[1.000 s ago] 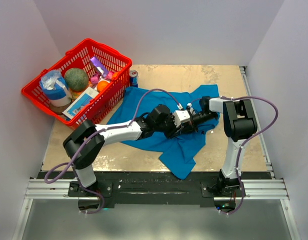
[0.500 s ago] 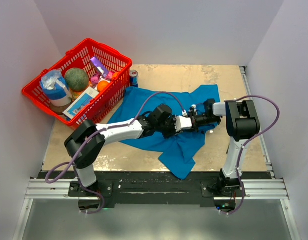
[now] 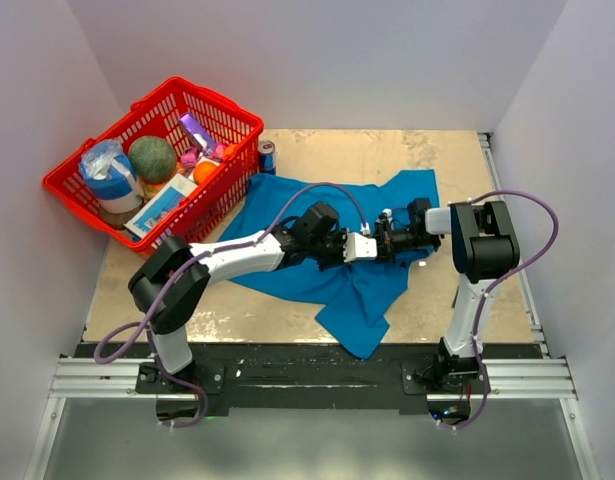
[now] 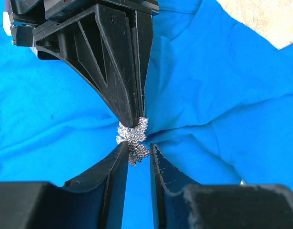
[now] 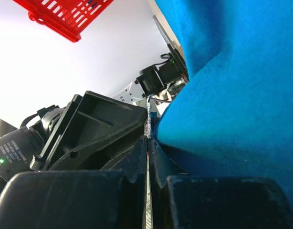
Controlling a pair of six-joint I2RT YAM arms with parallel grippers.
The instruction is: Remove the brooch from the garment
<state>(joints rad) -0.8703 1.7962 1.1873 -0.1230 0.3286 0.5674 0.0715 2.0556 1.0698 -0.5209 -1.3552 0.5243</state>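
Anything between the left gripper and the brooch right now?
Nothing visible. The brooch sits on the garment, its near part between the fingertips of the left gripper. The right gripper, closed, meets its far edge.

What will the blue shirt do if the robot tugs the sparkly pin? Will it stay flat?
Probably not. The garment looks soft and floppy: creases run toward the brooch, so the cloth would likely lift and stretch with a tug. It lies loose and rumpled on the table, so it seems light and may slide too.
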